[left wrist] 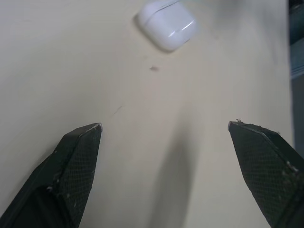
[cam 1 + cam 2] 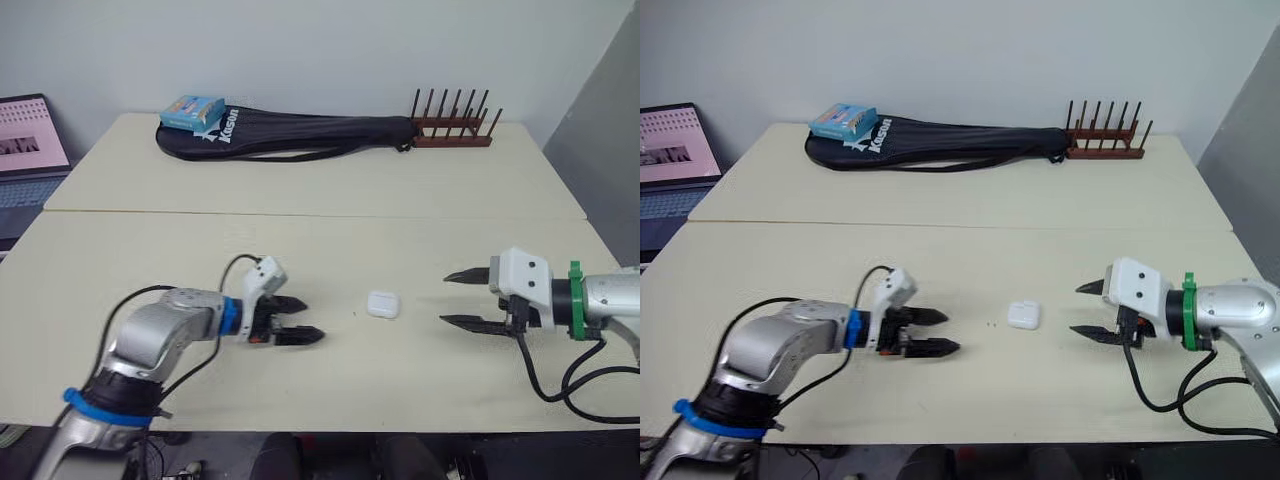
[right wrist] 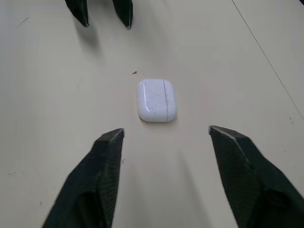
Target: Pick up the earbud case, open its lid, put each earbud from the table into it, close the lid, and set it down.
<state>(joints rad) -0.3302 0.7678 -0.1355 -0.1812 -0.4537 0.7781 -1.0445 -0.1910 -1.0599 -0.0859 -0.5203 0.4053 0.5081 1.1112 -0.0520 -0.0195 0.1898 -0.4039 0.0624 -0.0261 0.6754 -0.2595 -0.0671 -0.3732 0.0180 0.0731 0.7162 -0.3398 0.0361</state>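
A white earbud case (image 2: 383, 304) lies flat on the cream table (image 2: 300, 250) with its lid closed, midway between my two grippers. My left gripper (image 2: 308, 320) is open, its tips a short way to the case's left. On the other side, my right gripper (image 2: 447, 298) is open too and points at the case from a little distance. The case (image 3: 157, 99) sits ahead of the right fingers (image 3: 107, 161), with the left gripper (image 3: 103, 18) beyond it. In the left wrist view the case (image 1: 166, 23) lies past the open fingertips (image 1: 88, 137). I see no loose earbuds.
A black racket bag (image 2: 290, 133) with a blue box (image 2: 192, 111) on it lies along the table's far side. A brown wooden rack (image 2: 455, 125) stands at the far right. A laptop (image 2: 30, 140) sits off the left edge.
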